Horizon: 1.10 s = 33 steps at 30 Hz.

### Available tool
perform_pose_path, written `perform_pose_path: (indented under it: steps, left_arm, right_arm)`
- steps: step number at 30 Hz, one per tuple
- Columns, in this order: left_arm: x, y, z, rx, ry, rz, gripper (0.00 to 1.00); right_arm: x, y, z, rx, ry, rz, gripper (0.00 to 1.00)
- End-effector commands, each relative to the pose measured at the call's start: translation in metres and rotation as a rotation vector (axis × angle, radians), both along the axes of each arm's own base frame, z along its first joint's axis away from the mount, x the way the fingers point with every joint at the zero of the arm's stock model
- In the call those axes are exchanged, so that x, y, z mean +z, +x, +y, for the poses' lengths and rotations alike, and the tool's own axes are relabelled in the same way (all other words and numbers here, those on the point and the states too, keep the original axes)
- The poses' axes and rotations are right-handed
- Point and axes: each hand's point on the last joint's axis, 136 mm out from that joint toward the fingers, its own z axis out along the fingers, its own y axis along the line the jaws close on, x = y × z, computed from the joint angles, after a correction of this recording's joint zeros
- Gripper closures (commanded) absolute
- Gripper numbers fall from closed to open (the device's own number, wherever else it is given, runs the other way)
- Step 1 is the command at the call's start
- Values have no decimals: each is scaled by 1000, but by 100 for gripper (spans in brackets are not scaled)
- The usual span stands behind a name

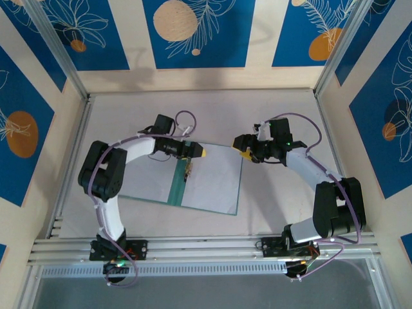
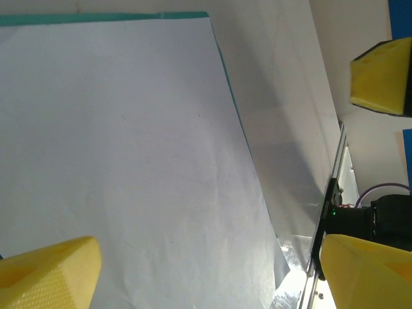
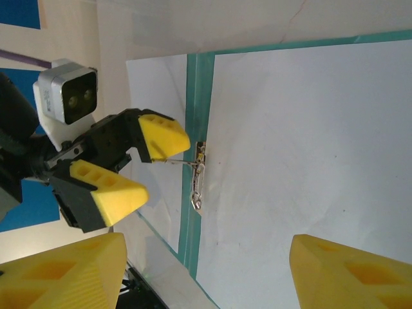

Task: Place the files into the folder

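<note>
Right wrist view: the spread left gripper point(image 3: 166, 168) hovers just beside the metal fastener point(image 3: 197, 187) on the open teal-green paper folder point(image 3: 201, 90). Catching it could drag the plain white paper sheets point(image 3: 309, 141) askew. Beyond them, the right gripper point(image 1: 241, 147) is spread too, empty.

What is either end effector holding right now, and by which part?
Nothing. The left end effector stands open beside the metal clip on the spine of the folder; the right end effector hangs open over the paper, empty.

Teal folder point(image 1: 176, 188) lies open, white files point(image 1: 212, 177) covering both halves.
</note>
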Motion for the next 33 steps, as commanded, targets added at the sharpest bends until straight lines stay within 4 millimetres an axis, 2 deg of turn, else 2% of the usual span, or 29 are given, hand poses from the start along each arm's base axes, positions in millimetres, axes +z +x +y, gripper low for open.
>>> perform_pose_path:
  steps: [1,5,8,11,15,17,21,24,28,33]
  left_arm:
    - [17,-17,-5,14,-16,-35,13]
    - [25,-26,5,93,38,-70,12]
    - [36,-21,27,193,128,-123,11]
    - [43,-14,62,323,291,-187,10]
    - [47,-13,109,486,408,-203,10]
    - [42,-16,135,571,453,-175,10]
    - [14,-31,189,746,540,-60,11]
    - [-10,-49,212,807,584,18,12]
    - [-31,-68,220,815,618,65,13]
    - [-51,-82,218,785,622,120,15]
  right_arm:
    - [-5,-7,0,16,16,22,31]
    - [-4,-7,1,15,22,23,31]
    - [-2,-7,2,18,28,24,31]
    - [2,-7,2,20,33,16,32]
    - [4,-10,2,19,35,10,32]
    - [5,-11,3,21,38,7,32]
    - [8,-12,4,27,42,2,32]
    - [11,-12,5,31,44,-2,32]
    - [17,-12,8,37,44,-4,32]
    - [22,-12,14,48,39,-8,32]
